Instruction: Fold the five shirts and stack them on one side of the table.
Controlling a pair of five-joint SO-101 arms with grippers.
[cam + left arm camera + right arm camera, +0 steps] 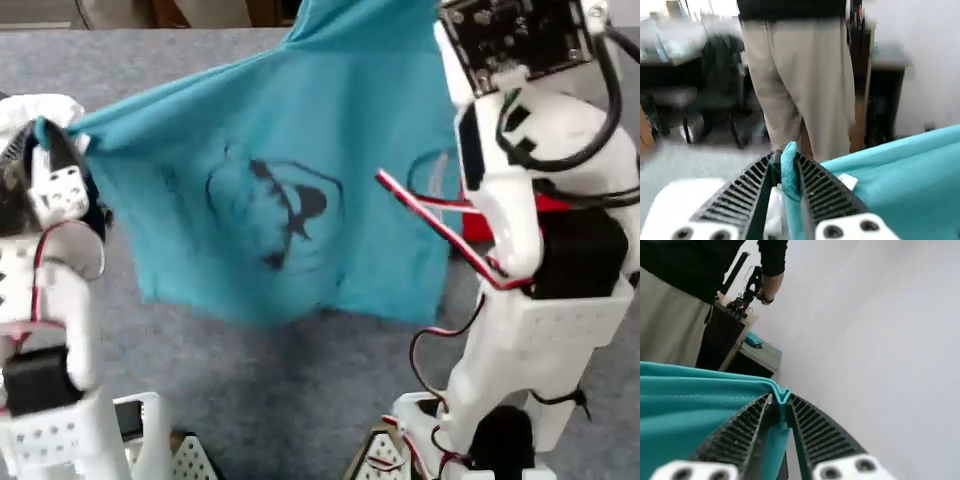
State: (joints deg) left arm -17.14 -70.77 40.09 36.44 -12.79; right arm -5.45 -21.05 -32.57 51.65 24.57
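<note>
The teal shirt (280,170) hangs spread above the grey bench (270,400), its left corner pinched in the closed left gripper (785,159), its right corner in the closed right gripper (780,400).

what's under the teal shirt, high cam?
Grey table shows below the hem of the teal shirt, and a red item peeks out past one side edge. Anything directly under the hanging cloth is covered.

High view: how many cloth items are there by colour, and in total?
Teal fabric shirt with a dark print, held up between the left gripper and the right gripper: 1
Red cloth item, mostly hidden behind an arm, cannot tell if it is a shirt: 1
White cloth item, crumpled behind the left gripper: 1
Total: 3
</note>
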